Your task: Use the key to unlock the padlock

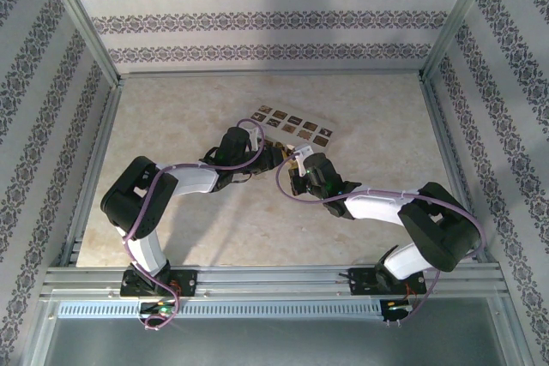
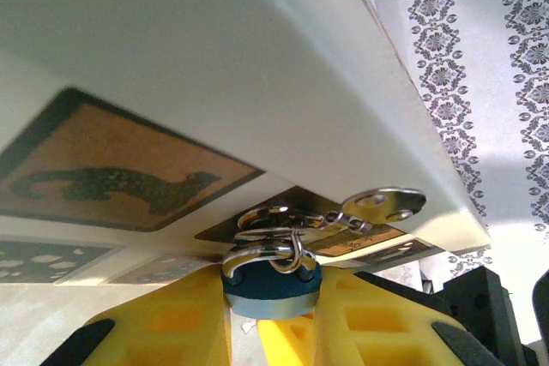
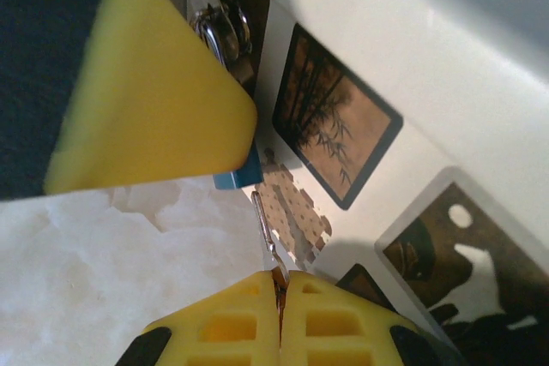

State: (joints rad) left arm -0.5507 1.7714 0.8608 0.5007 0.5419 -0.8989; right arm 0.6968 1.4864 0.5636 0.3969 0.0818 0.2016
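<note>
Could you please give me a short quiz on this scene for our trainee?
1. True or false: the left gripper holds the padlock.
2. What does the right gripper pinch? A) a coin B) a key C) a pen
3. Fill in: the padlock is close beside the cream ___.
Key: 1 true; 2 B; 3 box.

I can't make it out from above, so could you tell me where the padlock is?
In the left wrist view the padlock sits clamped in the left gripper, just beside the box's near edge.
</note>
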